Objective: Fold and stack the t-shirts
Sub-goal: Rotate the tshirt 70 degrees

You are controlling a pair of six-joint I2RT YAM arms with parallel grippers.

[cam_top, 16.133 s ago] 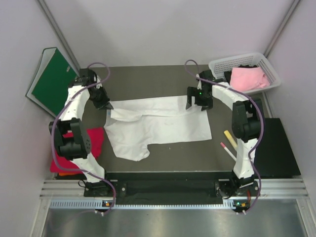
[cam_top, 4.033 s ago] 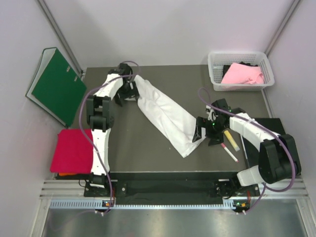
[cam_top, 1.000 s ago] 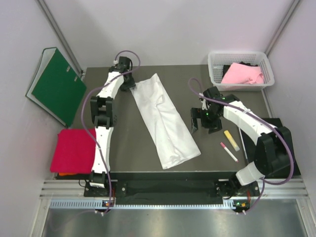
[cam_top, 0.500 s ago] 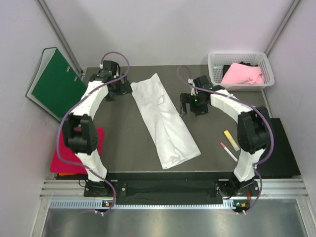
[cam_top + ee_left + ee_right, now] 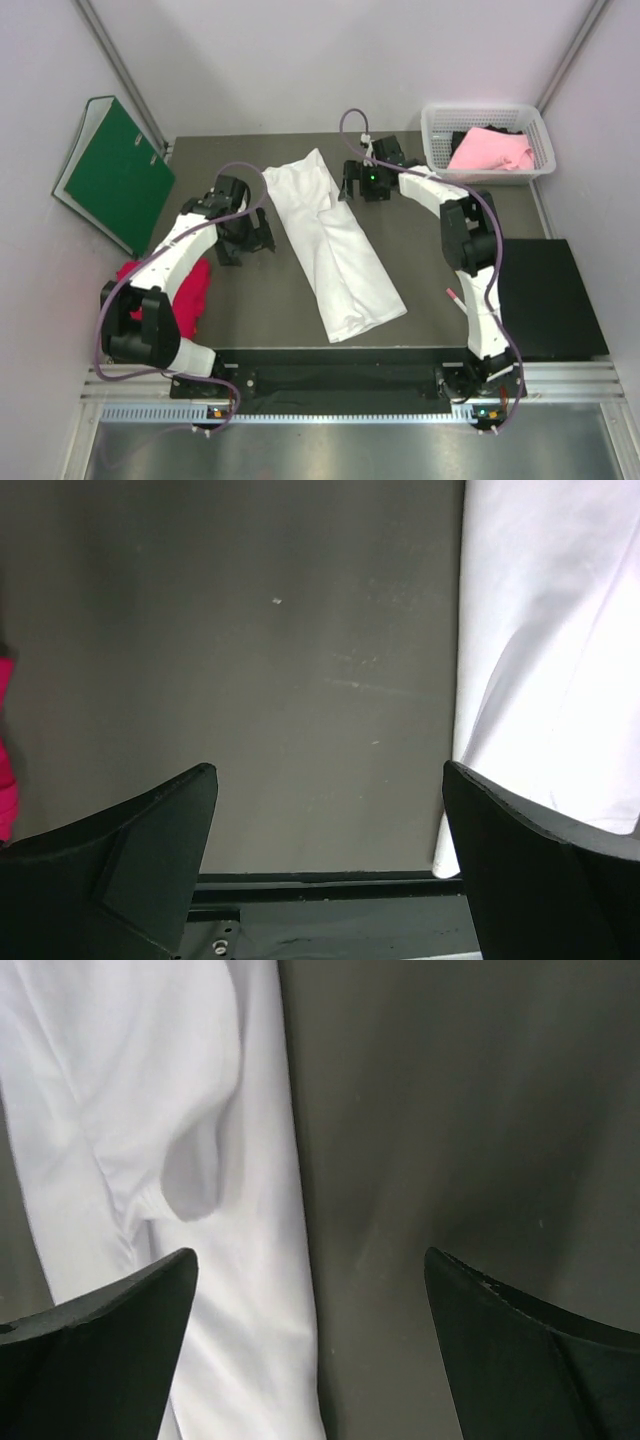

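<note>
Across the dark grey table, the white t-shirt lies folded into one long strip, running on a slant from the far left of centre down toward the near edge. Both of my arms are spread to either side of it. My left gripper hangs over bare table just beside the strip's left edge, its jaws wide apart with nothing between them. In the left wrist view the gripper frames scuffed grey surface, with the white cloth at the right and a sliver of red at the left edge.

My right gripper stands by the far end of the strip, on its right side, also spread open and holding nothing. From the right wrist, the gripper straddles the cloth's edge: white folds with a soft pucker on the left, grey table on the right.

Pale walls close the booth on three sides. A green binder leans in the far left corner. The crimson t-shirt sits at the table's left edge, partly hidden by my left arm. The light pink t-shirt is bunched in a white basket at the far right corner. A black panel lies along the right side, and a metal rail spans the near edge where my bases are bolted.
</note>
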